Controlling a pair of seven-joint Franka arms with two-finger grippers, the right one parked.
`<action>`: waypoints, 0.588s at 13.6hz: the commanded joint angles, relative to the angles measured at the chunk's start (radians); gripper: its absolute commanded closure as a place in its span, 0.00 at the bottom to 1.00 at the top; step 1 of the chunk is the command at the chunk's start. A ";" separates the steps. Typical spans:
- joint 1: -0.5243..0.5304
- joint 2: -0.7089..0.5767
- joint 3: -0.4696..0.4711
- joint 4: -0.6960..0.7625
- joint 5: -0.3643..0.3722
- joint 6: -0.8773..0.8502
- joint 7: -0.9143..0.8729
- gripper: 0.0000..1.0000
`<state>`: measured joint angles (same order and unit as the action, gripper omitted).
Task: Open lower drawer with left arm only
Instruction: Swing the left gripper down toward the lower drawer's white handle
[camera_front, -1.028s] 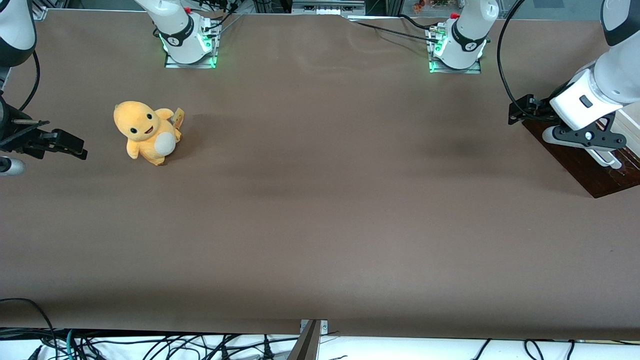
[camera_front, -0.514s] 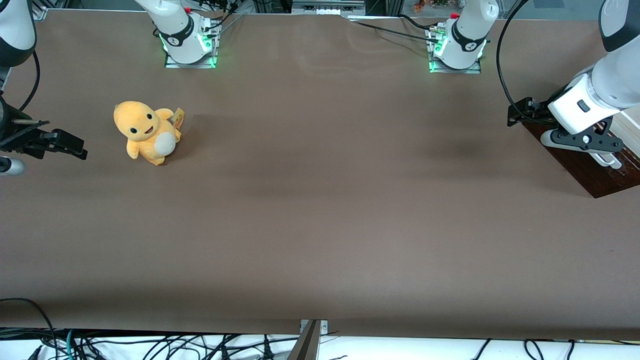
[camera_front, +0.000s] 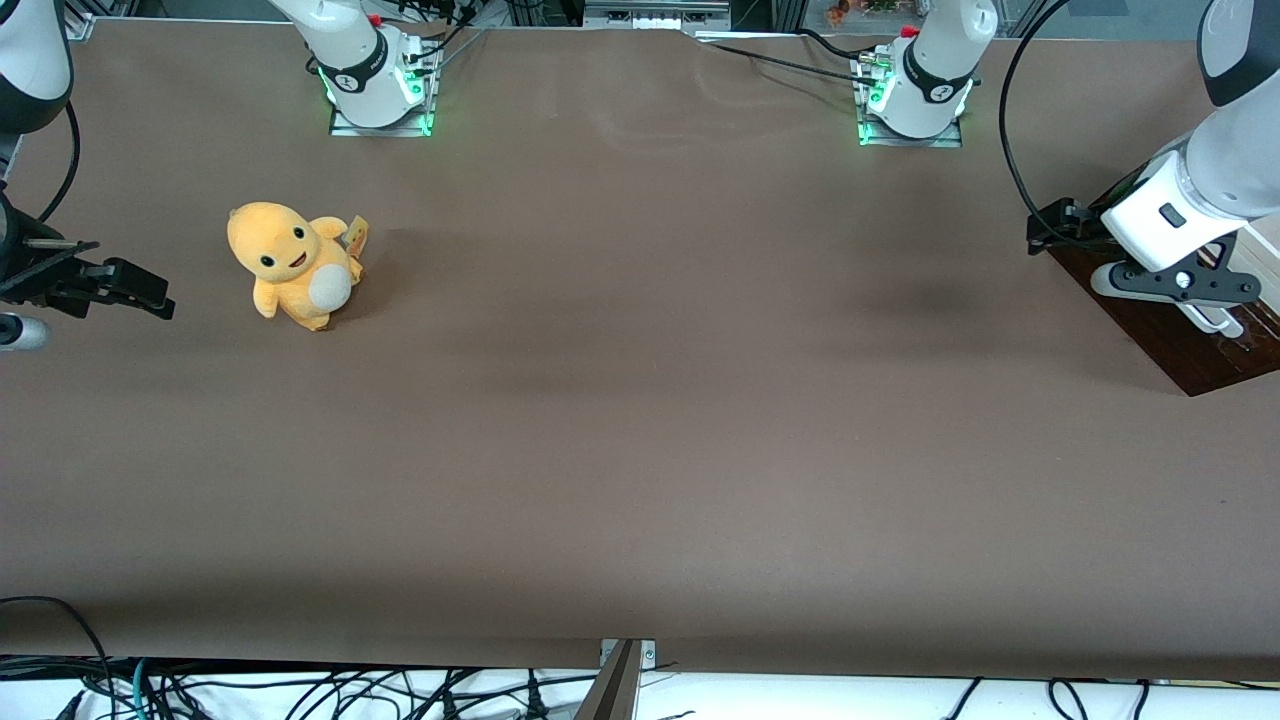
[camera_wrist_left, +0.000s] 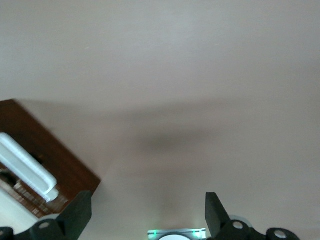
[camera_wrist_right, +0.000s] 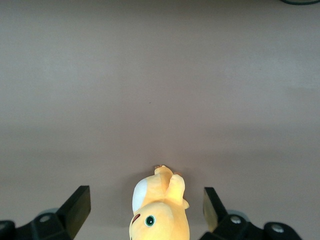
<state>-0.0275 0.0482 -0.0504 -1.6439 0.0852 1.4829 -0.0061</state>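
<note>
The lower drawer's dark brown wood front (camera_front: 1165, 335) lies at the working arm's end of the table, with its silver bar handle (camera_front: 1215, 320) partly under my gripper. None of its pale inside shows. The white left arm (camera_front: 1215, 165) reaches over it. The left gripper (camera_front: 1175, 285) is open and empty, hovering high above the drawer front. In the left wrist view the drawer front (camera_wrist_left: 60, 157) and handle (camera_wrist_left: 27, 167) sit beside the gripper (camera_wrist_left: 147, 205), whose fingers (camera_wrist_left: 80, 210) are spread wide over bare table.
A yellow plush toy (camera_front: 295, 265) stands toward the parked arm's end of the table and also shows in the right wrist view (camera_wrist_right: 160, 212). Two arm bases (camera_front: 380, 85) (camera_front: 915, 95) with green lights sit farthest from the camera. Brown table cloth (camera_front: 640, 400) covers the middle.
The left gripper has shifted slightly over the drawer front, first a little toward the parked arm's end, then back toward the working arm's end. Its fingers stay open. The drawer has not moved.
</note>
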 joint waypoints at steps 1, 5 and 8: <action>-0.005 0.028 -0.002 0.032 0.088 -0.065 -0.090 0.00; -0.023 0.123 -0.016 0.032 0.330 -0.179 -0.273 0.00; -0.044 0.249 -0.017 0.030 0.408 -0.265 -0.522 0.00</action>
<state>-0.0460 0.2030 -0.0654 -1.6455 0.4357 1.2869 -0.3819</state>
